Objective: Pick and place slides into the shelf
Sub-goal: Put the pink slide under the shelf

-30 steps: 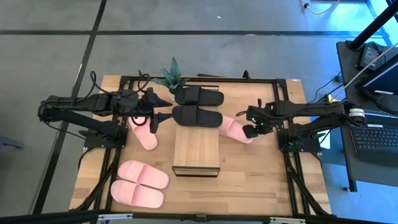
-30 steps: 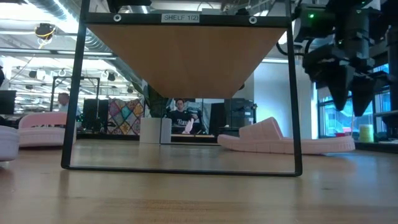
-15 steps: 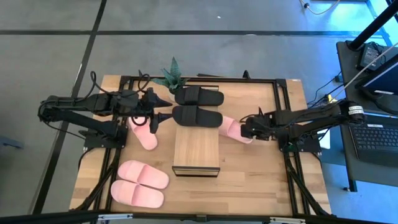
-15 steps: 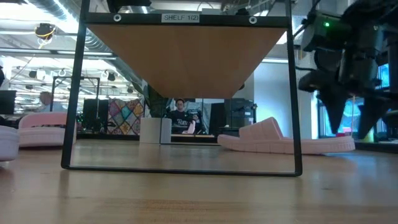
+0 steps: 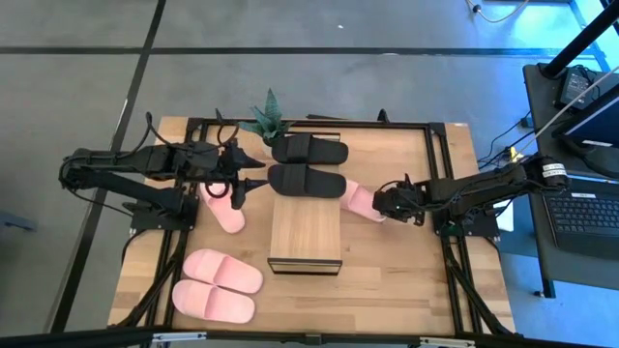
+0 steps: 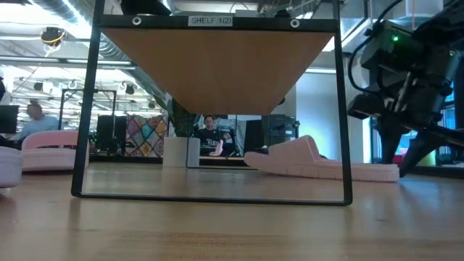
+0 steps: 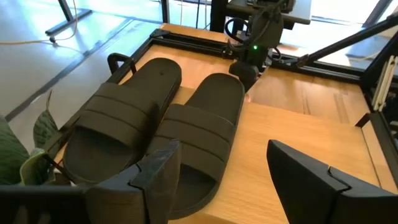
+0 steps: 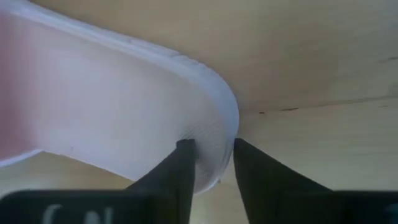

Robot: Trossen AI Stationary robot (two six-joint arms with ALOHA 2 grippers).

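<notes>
Our right claw (image 8: pixel 208 158) is pinching the smooth foam pink slide's (image 5: pixel 363 200) rounded heel beside the wood-topped shelf (image 5: pixel 306 232); our left claw (image 7: pixel 239 180) is hanging released over the black slides (image 7: pixel 161 124).

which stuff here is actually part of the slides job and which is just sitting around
Part of the job:
- pink slide, heel between the fingers of the right gripper
- black pair
- pink slide below the left gripper
- pink pair at the front
- shelf

Just lying about:
- potted plant
- laptop off the table
</notes>
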